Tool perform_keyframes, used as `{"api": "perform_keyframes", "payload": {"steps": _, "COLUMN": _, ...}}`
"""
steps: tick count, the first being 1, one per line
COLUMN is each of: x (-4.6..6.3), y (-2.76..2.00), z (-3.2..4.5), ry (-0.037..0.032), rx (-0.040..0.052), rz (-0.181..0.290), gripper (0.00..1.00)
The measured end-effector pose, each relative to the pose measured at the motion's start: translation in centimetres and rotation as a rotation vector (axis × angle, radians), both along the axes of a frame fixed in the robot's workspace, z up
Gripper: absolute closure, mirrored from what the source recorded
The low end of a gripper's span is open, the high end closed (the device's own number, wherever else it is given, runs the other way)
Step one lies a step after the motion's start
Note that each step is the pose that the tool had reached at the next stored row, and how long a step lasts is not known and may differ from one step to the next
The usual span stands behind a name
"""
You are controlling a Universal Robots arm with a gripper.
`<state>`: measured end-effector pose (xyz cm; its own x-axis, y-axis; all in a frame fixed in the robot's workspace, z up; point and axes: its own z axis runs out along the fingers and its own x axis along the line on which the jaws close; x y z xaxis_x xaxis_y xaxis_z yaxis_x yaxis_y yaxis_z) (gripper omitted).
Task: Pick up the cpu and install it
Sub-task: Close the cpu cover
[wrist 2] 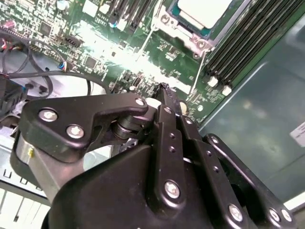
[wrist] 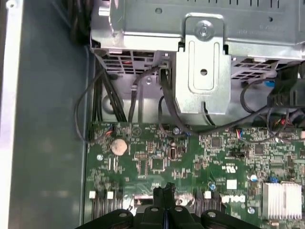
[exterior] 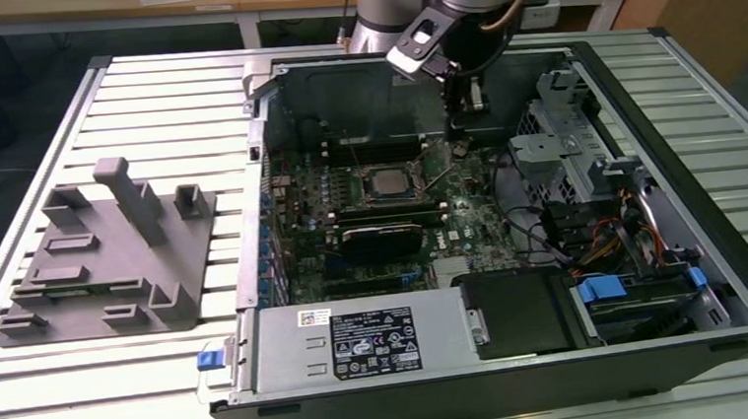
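Observation:
The cpu (exterior: pixel 383 181) lies flat in its socket on the green motherboard (exterior: pixel 468 225) inside the open computer case; its pale silver top (wrist 2: pixel 202 9) also shows in the second wrist view. My gripper (exterior: pixel 469 114) hangs over the board, to the exterior view's right of the socket and further back, apart from the cpu. Its two black fingers are pressed together with nothing between them, as both wrist views show (wrist 2: pixel 164 89) (wrist: pixel 164 190).
A large grey plastic block (exterior: pixel 101 258) with slots and posts stands on the slatted table at the exterior view's left. Inside the case are a black finned module (exterior: pixel 383 238), memory slots (wrist 2: pixel 248 43), a metal drive cage (wrist: pixel 202 71), loose cables (wrist: pixel 102 100) and the power supply (exterior: pixel 357 344).

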<state>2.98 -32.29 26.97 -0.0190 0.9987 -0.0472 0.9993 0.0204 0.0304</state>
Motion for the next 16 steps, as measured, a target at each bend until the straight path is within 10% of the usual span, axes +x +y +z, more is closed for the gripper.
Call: {"api": "perform_keyframes", "payload": {"steps": 16, "x": 1.3, "y": 0.0, "z": -2.32, "ry": 0.0, "rx": -0.0008, "rz": -0.02, "gripper": 0.89}}
